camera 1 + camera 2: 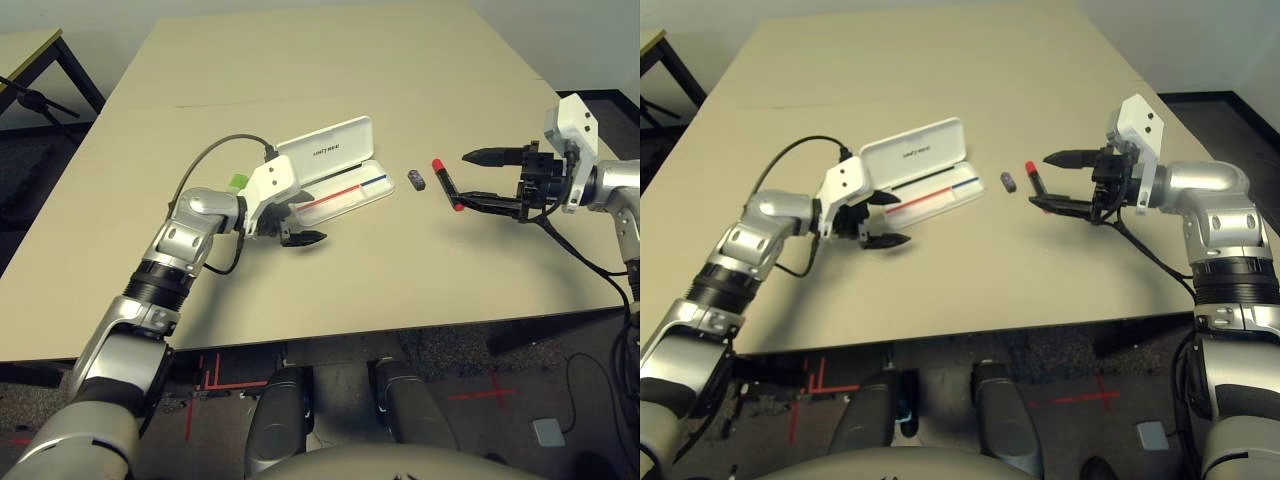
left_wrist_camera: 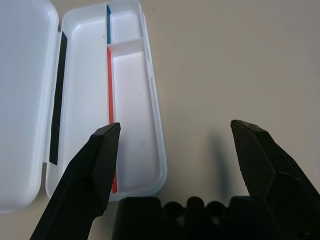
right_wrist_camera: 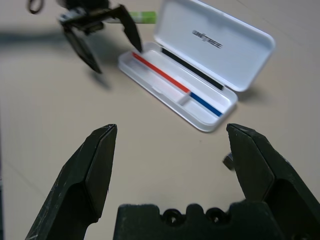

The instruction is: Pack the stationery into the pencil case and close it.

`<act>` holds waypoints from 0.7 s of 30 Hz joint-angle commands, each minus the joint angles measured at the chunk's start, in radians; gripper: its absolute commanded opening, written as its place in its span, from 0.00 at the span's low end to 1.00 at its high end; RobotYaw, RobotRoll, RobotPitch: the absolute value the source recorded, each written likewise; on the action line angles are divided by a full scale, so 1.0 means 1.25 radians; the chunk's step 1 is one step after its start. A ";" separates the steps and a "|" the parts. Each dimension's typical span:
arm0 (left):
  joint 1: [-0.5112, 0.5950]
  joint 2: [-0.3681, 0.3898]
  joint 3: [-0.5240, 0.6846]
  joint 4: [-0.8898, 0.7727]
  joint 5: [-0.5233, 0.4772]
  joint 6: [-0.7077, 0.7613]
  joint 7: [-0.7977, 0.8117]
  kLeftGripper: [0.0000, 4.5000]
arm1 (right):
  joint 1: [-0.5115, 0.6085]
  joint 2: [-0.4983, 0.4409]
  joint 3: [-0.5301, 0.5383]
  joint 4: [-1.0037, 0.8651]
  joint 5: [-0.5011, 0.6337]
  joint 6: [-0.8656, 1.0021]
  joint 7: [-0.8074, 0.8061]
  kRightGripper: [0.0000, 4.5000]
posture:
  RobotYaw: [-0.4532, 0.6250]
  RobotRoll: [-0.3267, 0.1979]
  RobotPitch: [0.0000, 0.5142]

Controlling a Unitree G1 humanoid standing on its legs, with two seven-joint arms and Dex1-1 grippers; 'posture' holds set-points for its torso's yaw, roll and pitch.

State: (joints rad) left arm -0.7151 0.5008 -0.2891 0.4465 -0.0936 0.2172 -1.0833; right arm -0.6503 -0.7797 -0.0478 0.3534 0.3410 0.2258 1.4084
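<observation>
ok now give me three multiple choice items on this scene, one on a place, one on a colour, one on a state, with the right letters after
1. Where does the small dark grey-purple piece lie?
A) inside the pencil case
B) on the table between the pencil case and the marker
C) on the open lid
2. What colours is the marker?
A) red and black
B) blue and white
C) all green
3. How does the pencil case stand?
A) shut, with the stationery inside
B) shut and empty
C) open, with its compartments empty

1: B, the small dark grey-purple piece rests on the table, with the pencil case on one side and the marker on the other.
2: A, its ends show red and its middle black.
3: C, the lid is swung back and the tray's compartments hold nothing.
</observation>
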 commanded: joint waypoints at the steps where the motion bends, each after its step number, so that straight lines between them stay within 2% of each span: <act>1: -0.016 -0.017 -0.021 0.056 0.047 -0.034 0.009 0.99 | 0.008 -0.008 0.015 -0.011 -0.004 -0.009 0.017 1.00 | 0.32 0.62 0.19; 10: -0.002 -0.026 -0.039 0.072 0.085 -0.039 -0.002 0.99 | -0.009 -0.003 0.011 -0.005 -0.006 -0.015 0.014 1.00 | 0.32 0.62 0.18; 11: 0.000 -0.027 -0.041 0.075 0.090 -0.034 -0.001 0.95 | -0.014 0.000 0.010 -0.004 -0.006 -0.015 0.011 1.00 | 0.32 0.62 0.18; 13: 0.002 -0.030 -0.045 0.080 0.099 -0.027 0.003 0.86 | -0.022 0.004 0.008 0.000 -0.004 -0.015 0.006 1.00 | 0.32 0.62 0.18; 21: -0.003 -0.035 -0.048 0.106 0.130 -0.030 0.019 0.15 | -0.024 0.012 0.010 0.011 -0.010 -0.028 -0.002 1.00 | 0.32 0.62 0.16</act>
State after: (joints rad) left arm -0.7355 0.4576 -0.3317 0.5471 0.0454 0.1722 -1.0481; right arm -0.6798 -0.7673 -0.0461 0.3589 0.3356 0.2039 1.4058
